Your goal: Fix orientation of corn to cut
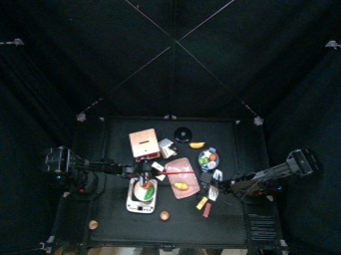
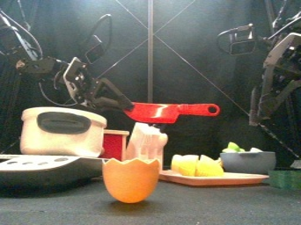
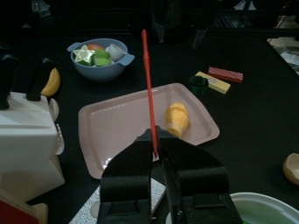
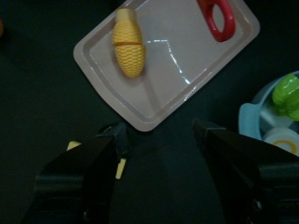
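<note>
From high above, a pink cutting board (image 1: 180, 177) is seen in the middle of the black table (image 1: 120, 224), with the left arm reaching in from the left and the right arm from the right. A bowl of vegetables (image 1: 209, 158) is set just past the board. From the front, a red knife (image 2: 174, 111) is held up in the air by the left end effector (image 2: 108, 98), above an orange eggshell cup (image 2: 130, 180) near the front edge. Yellow corn pieces (image 2: 196, 164) are seen lying on the board there. From the left wrist, the left end effector (image 3: 160, 164) is seen closed on the knife (image 3: 149, 87), whose thin red blade points out over the board (image 3: 117, 131). The corn (image 3: 177, 117) is lying on the board, just beside the blade. From the right wrist, the right end effector (image 4: 159, 140) is seen open, with nothing between its jaws. Under it, the corn (image 4: 128, 43) is lying slanted near one corner of the board (image 4: 176, 74), well apart from the red knife handle (image 4: 219, 19).
</note>
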